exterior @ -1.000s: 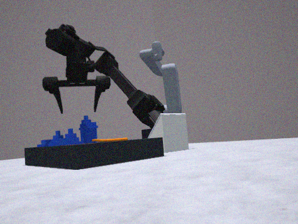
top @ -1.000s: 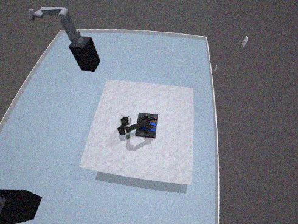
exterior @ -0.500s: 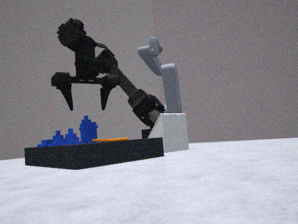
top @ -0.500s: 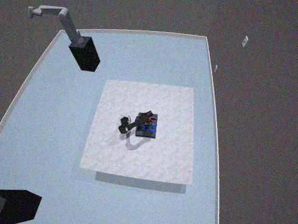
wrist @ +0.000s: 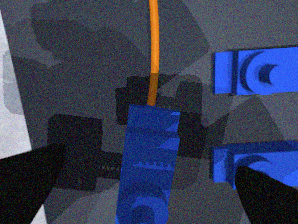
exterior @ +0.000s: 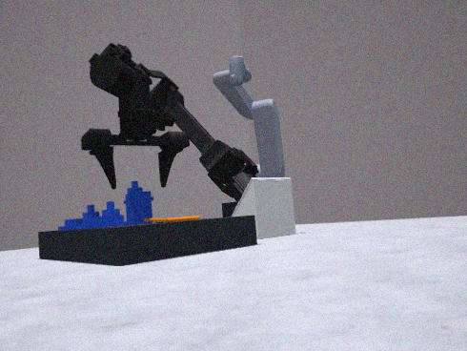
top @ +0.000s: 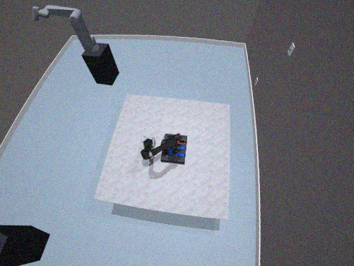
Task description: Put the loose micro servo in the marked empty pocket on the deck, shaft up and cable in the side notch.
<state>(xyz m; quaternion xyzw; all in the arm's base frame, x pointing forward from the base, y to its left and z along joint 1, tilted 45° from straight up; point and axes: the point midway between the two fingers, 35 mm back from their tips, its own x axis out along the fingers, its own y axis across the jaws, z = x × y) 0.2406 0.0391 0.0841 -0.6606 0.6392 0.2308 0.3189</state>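
Exterior view: tapered black tool (exterior: 138,187) (wrist: 152,163) (spread wide) above blocky blue servos (exterior: 138,202).

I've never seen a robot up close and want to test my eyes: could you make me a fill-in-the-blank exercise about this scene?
The hand hangs above the deck with its fingers standing ____.
The cable of the loose servo is coloured ____.
The loose servo's body is coloured ____.
The pocket marking seen from the top is coloured ____.

Missing words, in order: apart; orange; blue; red.
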